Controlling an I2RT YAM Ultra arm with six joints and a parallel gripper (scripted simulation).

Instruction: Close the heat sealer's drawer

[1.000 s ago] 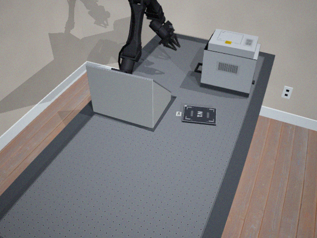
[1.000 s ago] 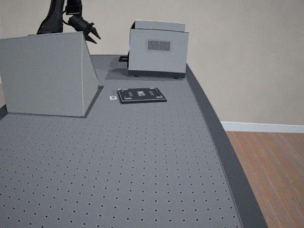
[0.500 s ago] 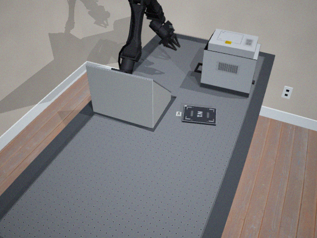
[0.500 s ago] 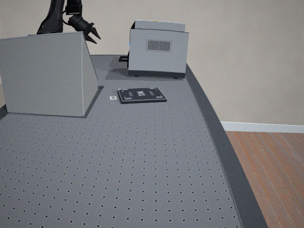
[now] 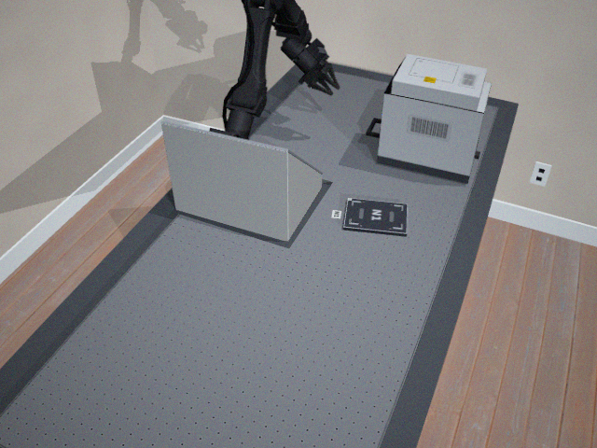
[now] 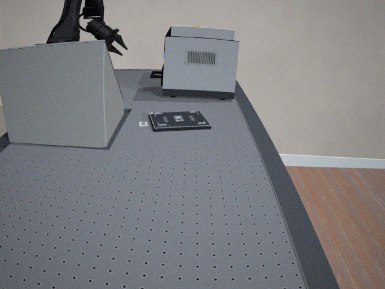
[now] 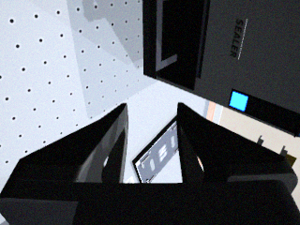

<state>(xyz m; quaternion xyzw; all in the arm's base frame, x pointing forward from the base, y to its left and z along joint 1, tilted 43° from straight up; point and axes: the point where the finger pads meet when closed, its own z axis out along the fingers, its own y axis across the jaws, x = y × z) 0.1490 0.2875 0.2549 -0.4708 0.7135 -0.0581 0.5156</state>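
The grey heat sealer [image 5: 431, 116] stands at the far right of the table and also shows in the exterior view [image 6: 200, 62]. Its dark drawer front with a bracket handle [image 5: 372, 127] sits flush against the body; in the wrist view the drawer front [image 7: 175, 25] looks closed. The sealer's light [image 7: 238, 100] is blue, and shows as a blue sliver in the exterior view [image 6: 163, 55]. The sheet, plate and frame are hidden inside. My gripper [image 5: 327, 81] [image 7: 152, 112] hangs in the air to the left of the sealer, apart from it, fingers partly open and empty.
A large grey wedge-shaped box [image 5: 236, 185] stands in front of the arm's base. A flat black plate marked N1 [image 5: 375, 217] lies in front of the sealer, with a small white tag [image 5: 336, 213] beside it.
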